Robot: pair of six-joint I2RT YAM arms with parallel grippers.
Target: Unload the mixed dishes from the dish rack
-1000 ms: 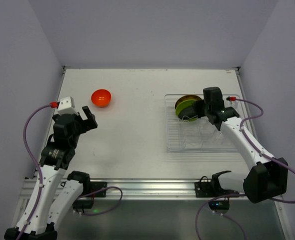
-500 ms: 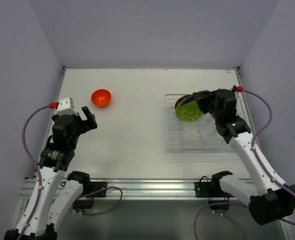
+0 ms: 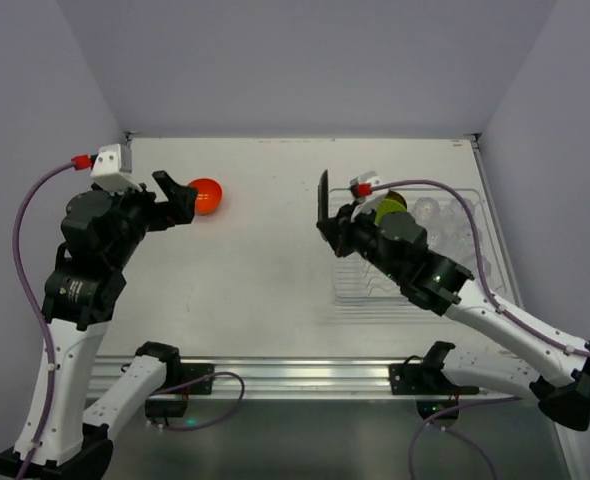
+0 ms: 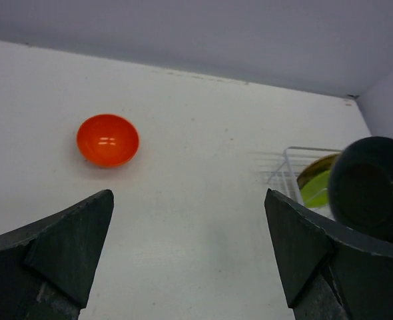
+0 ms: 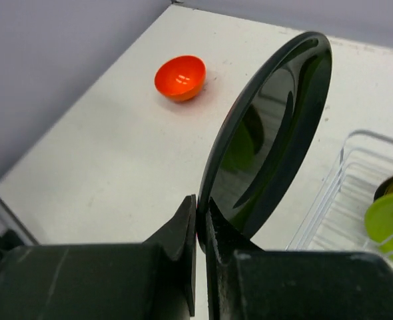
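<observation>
The right arm [image 3: 415,260] is stretched leftward over the bench [image 3: 265,270]. Its jaws are clamped on the lower rim of the black plate [image 5: 270,133], which is held upright on edge at the left edge of the dish rack [image 3: 375,297]. The left arm [image 3: 75,290] is held high, its jaws spread wide and empty near the orange-red bowl [image 3: 204,195], which rests on the bench.

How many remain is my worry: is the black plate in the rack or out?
Out. The right fingers pinch the black plate by its rim, upright on edge, above bare table beside the dish rack.
</observation>
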